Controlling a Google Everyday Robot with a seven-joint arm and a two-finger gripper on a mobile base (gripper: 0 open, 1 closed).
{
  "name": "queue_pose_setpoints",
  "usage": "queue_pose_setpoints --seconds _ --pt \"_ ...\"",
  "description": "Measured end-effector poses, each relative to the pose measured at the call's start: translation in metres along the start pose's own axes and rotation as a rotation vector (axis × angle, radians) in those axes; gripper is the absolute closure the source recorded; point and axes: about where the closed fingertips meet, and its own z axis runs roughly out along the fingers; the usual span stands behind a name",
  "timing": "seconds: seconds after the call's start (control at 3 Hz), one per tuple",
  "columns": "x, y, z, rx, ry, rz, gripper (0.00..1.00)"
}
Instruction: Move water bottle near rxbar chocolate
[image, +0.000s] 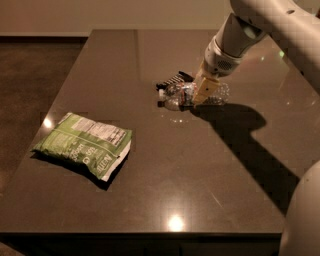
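One step left | we are opening gripper (199, 97) around bottle (178, 94), lying just beside rxbar (172, 81) on bench (200, 170) | next we should finish opening and lift straight, avoiding rolling it.

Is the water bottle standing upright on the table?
No, the water bottle lies on its side right beside the black bar, with the gripper down over its middle.

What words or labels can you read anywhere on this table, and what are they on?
green chip bag: white lettering and a printed panel, too blurred to read.
rxbar chocolate: white stripes, unreadable.
water bottle, being released by the hand right beside the rxbar chocolate: label band unreadable.
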Motion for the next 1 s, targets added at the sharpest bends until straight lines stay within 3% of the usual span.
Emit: queue_pose_setpoints --seconds 0.33,0.67,1.0 --pt "-0.0005 -0.0004 0.0037 -0.003 0.0 0.0 0.2" --pt "-0.0011 -0.0005 0.0066 -0.006 0.0 -0.001 0.0" --pt "-0.0011 -0.0005 0.0067 -0.006 0.0 -0.001 0.0"
